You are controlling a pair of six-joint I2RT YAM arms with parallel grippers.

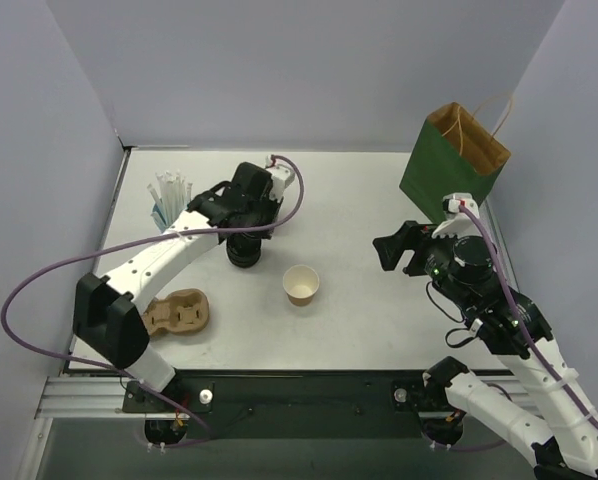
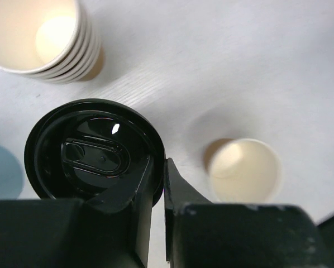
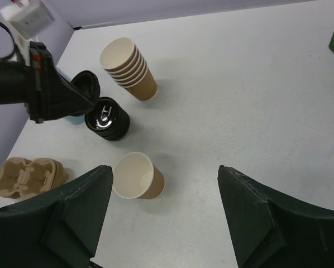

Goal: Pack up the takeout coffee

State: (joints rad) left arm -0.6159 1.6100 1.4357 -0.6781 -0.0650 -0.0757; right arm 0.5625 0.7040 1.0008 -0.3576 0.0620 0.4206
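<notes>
My left gripper (image 2: pixel 158 167) hangs over a stack of black lids (image 3: pixel 106 118) at the back left. One finger lies across the top lid (image 2: pixel 94 153) and the other sits outside its rim, so the rim is pinched between them. A single lidless kraft cup (image 1: pixel 301 285) stands upright mid-table, to the right of the lids. My right gripper (image 3: pixel 164 170) hovers open above the table, right of that cup (image 3: pixel 136 176), holding nothing. The takeout coffee is that lidless cup.
A stack of lidless tan cups (image 3: pixel 128 67) stands behind the lids. A green paper bag (image 1: pixel 454 160) stands open at the back right. A brown pulp cup carrier (image 1: pixel 177 313) lies at the front left. Wrapped straws in a blue holder (image 1: pixel 171 195) stand at the far left.
</notes>
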